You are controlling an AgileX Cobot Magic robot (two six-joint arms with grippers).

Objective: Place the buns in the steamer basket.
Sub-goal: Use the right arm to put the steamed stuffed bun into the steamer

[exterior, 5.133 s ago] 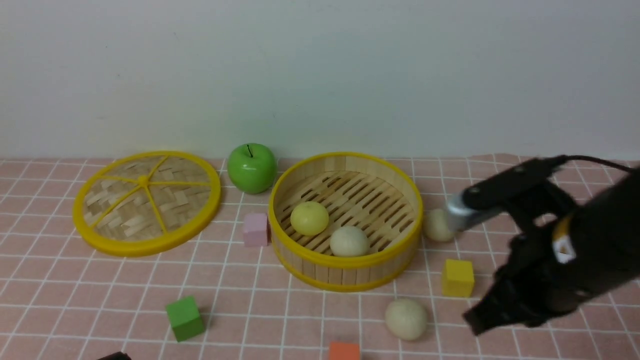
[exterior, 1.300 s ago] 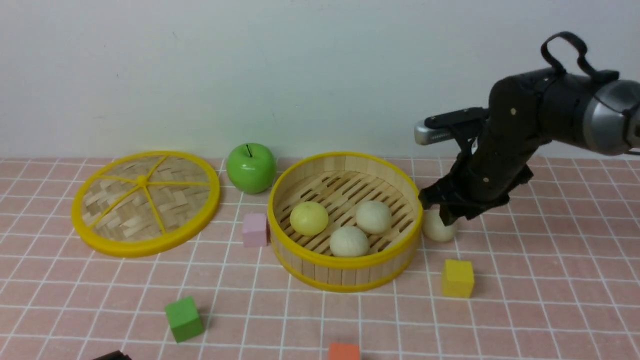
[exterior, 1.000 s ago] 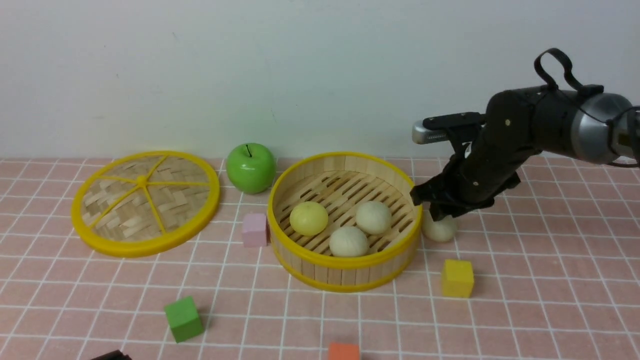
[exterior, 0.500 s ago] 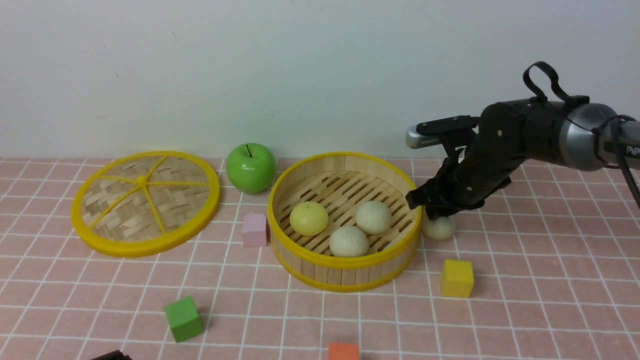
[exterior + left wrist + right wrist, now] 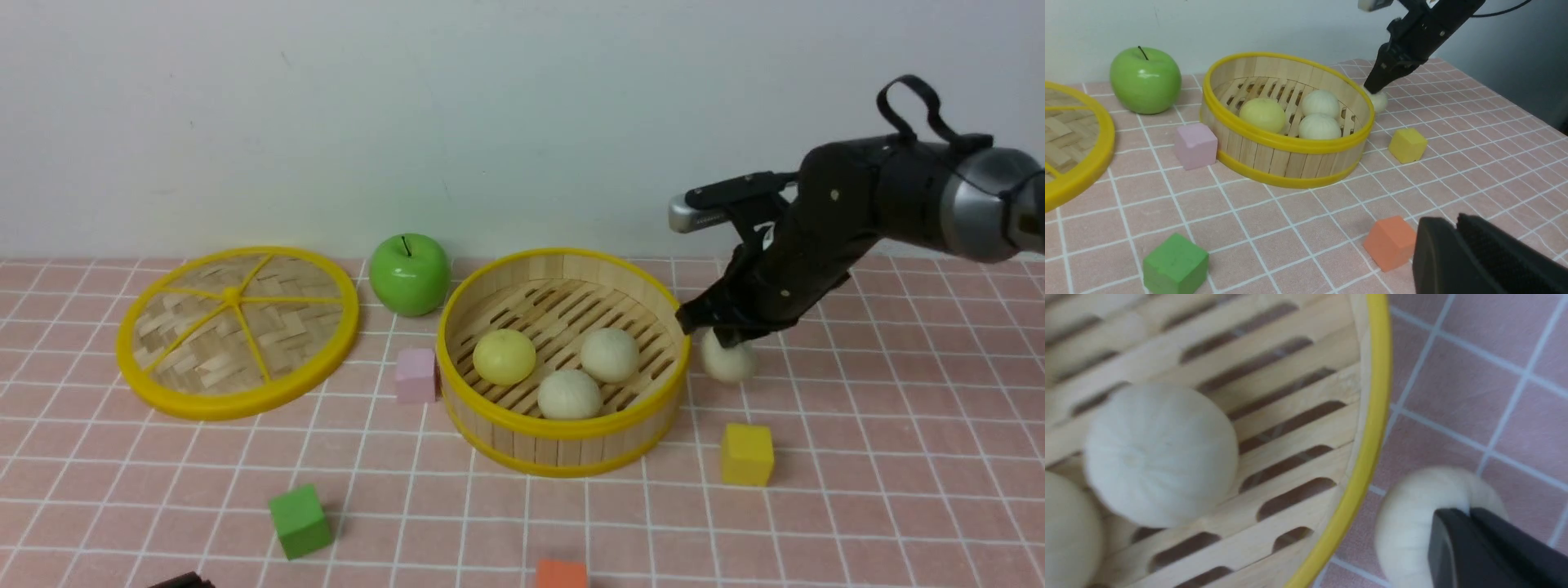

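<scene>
Pink gridded tablecloth [image 5: 898,457], pale wall [image 5: 522,122] behind. Jaws of right gripper [image 5: 720,332] were closed together, tips touching top of 4th bun [image 5: 729,363]; a real pinch unclear. Steamer basket [image 5: 563,425] just beside jaws held 3 buns [image 5: 608,354]. Since previous frame, the 4th bun had shifted slightly off the basket wall. Jaws of left gripper [image 5: 1457,222] nearly together, empty.

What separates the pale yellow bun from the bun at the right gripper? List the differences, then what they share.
Colour: the pale yellow bun is yellowish; the gripped bun is off-white.
Place: the pale yellow bun lies inside the steamer basket; the gripped bun is outside it, just beyond its right wall.
Contact: nothing touches the pale yellow bun; the right gripper is shut on the gripped bun's top.
Shared: both are small, smooth and round.
</scene>
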